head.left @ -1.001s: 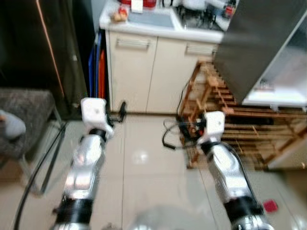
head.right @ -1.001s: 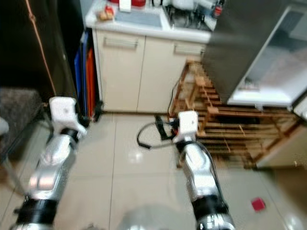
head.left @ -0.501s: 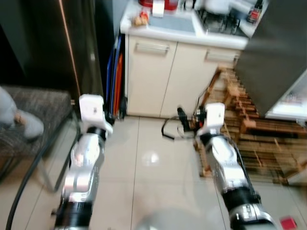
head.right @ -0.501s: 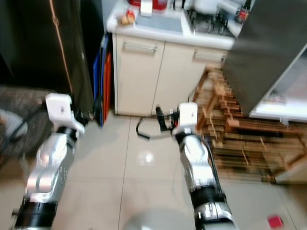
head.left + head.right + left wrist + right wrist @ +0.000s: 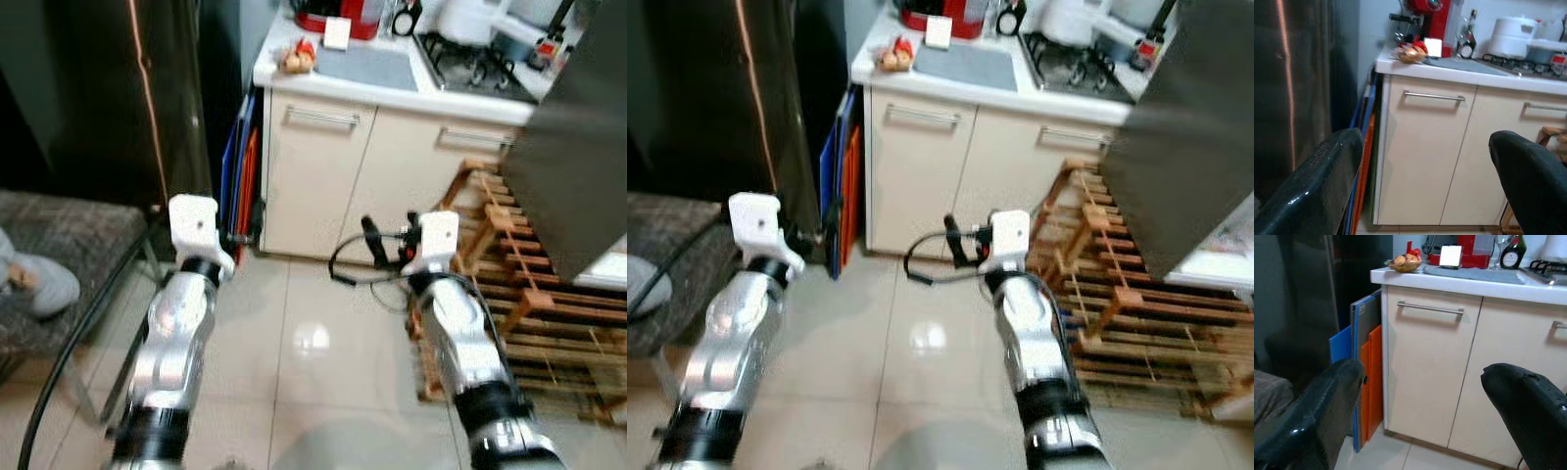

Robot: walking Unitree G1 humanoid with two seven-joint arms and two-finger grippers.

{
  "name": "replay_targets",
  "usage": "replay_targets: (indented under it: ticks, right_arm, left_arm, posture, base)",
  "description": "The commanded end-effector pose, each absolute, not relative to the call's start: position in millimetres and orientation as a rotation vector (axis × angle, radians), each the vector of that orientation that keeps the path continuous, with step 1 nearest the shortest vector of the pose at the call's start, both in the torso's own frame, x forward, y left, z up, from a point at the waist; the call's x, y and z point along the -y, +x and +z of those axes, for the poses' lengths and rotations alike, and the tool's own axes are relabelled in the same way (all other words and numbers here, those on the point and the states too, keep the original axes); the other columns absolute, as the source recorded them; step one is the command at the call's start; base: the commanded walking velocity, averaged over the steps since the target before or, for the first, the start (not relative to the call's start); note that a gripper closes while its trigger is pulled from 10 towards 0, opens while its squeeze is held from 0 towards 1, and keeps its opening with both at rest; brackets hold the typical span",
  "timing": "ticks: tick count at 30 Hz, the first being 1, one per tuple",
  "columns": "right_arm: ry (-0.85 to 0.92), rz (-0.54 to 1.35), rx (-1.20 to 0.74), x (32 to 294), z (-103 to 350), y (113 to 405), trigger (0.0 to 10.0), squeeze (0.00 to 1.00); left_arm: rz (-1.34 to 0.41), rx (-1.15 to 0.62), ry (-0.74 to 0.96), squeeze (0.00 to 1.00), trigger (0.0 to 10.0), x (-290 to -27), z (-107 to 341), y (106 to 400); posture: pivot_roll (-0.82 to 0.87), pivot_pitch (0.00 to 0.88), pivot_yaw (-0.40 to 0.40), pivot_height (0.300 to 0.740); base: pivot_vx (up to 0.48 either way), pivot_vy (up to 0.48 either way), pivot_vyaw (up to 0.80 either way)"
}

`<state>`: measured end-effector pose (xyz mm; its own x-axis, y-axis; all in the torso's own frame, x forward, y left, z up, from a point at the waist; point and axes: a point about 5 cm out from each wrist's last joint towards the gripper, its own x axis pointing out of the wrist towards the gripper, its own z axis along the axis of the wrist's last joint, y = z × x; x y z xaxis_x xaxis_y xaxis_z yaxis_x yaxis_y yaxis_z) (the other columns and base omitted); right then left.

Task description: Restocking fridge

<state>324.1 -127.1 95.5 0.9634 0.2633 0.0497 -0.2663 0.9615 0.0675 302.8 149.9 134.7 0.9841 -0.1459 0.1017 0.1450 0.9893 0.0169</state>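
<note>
Facing the far cabinet [image 5: 353,176], both left gripper [image 5: 1425,171] and right gripper [image 5: 1420,406] gape wide, empty; no rigid, heavy fridge handle identifiable for grasping.

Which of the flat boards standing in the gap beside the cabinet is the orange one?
The orange board stands nearest the cream cabinet; the blue board stands farther out, toward the dark fridge side.

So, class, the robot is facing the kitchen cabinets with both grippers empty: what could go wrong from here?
1. The loose black cable looping near the right gripper might snag on its fingers or on the wooden rack.
2. The glossy tiled floor may be slippery underfoot.
3. The left gripper sits near the blue and orange boards leaning beside the cabinet; a swing could topple them.
</note>
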Motion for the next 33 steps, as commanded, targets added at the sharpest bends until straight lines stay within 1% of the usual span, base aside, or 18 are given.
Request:
replay_targets:
  ticks: [1,3,6,7,8,9,10,13,14,15,16,18,20,26,33]
  right_arm:
    - [0.070,0.244,0.045,136.0,96.2,326.1,10.0,0.00]
    - [0.074,0.270,0.056,124.0,99.1,330.2,10.0,0.00]
    - [0.080,0.284,0.072,119.0,101.6,332.8,10.0,0.00]
    - [0.040,0.274,0.106,117.7,107.3,335.3,10.0,1.00]
    - [0.034,0.274,0.116,117.1,109.2,335.9,10.0,1.00]
    - [0.026,0.258,0.126,118.3,111.0,336.4,10.0,1.00]
    - [0.024,0.241,0.134,119.7,112.0,336.7,10.0,1.00]
    - [0.035,0.180,0.138,124.7,111.2,335.9,10.0,1.00]
    - [0.057,0.160,0.136,126.0,110.4,335.4,10.0,1.00]
    - [0.132,0.121,0.113,128.4,107.3,335.4,10.0,1.00]
    - [0.132,0.121,0.113,128.4,107.3,335.4,10.0,1.00]
    - [0.199,0.092,0.087,130.1,104.3,336.6,10.0,1.00]
    - [0.226,0.068,0.079,131.4,104.1,338.5,10.0,1.00]
    - [0.153,0.006,0.103,134.9,110.5,343.8,10.0,1.00]
    - [0.088,0.048,0.160,130.9,117.6,342.9,10.0,1.00]
  left_arm:
    - [-0.194,0.098,0.025,0.00,10.0,-137.4,134.1,305.9]
    - [-0.193,0.114,0.028,0.00,10.0,-140.8,139.7,311.6]
    - [-0.188,0.121,0.021,0.00,10.0,-142.0,143.9,316.2]
    - [-0.170,0.125,-0.002,0.00,10.0,-144.1,148.5,320.1]
    - [-0.159,0.119,-0.008,0.00,10.0,-145.8,148.6,321.3]
    - [-0.155,0.107,-0.019,0.30,10.0,-147.3,146.8,322.3]
    - [-0.147,0.096,-0.027,1.00,10.0,-149.0,144.6,322.9]
    - [-0.121,0.068,-0.070,1.00,10.0,-150.9,139.2,325.4]
    - [-0.114,0.072,-0.070,1.00,10.0,-150.4,140.0,326.7]
    - [-0.109,0.081,-0.068,1.00,10.0,-148.4,142.4,329.1]
    - [-0.109,0.081,-0.068,1.00,10.0,-148.4,142.4,329.1]
    - [-0.103,0.081,-0.070,1.00,10.0,-147.6,143.4,330.9]
    - [-0.084,0.078,-0.067,1.00,10.0,-148.9,144.2,332.4]
    - [-0.030,0.057,-0.051,1.00,10.0,-160.7,142.0,332.8]
    - [-0.069,0.091,-0.007,1.00,10.0,-154.2,147.8,333.2]
  posture:
    - [0.04,0.000,-0.105,0.740]
    - [0.07,0.000,-0.090,0.740]
    - [0.07,0.000,-0.081,0.740]
    - [0.06,0.000,-0.068,0.740]
    - [0.06,0.000,-0.065,0.740]
    - [0.05,0.000,-0.062,0.740]
    - [0.04,0.000,-0.057,0.740]
    - [0.03,0.000,-0.055,0.740]
    - [0.02,0.000,-0.061,0.740]
    - [0.01,0.000,-0.064,0.740]
    - [0.01,0.000,-0.064,0.740]
    - [0.02,0.000,-0.067,0.740]
    - [0.02,0.000,-0.067,0.740]
    - [0.03,0.000,-0.057,0.740]
    - [0.02,0.000,-0.046,0.740]
  base:
    - [0.461,0.000,0.00]
    - [0.469,0.000,0.00]
    - [0.465,0.000,0.00]
    - [0.461,0.000,0.00]
    - [0.461,0.000,0.00]
    - [0.461,0.000,0.00]
    - [0.461,0.000,0.00]
    - [0.464,0.000,0.00]
    - [0.465,0.000,0.00]
    - [0.465,0.000,0.00]
    - [0.465,0.000,0.00]
    - [0.465,0.000,0.00]
    - [0.465,0.000,0.00]
    - [0.465,0.000,0.00]
    - [0.465,0.000,0.00]
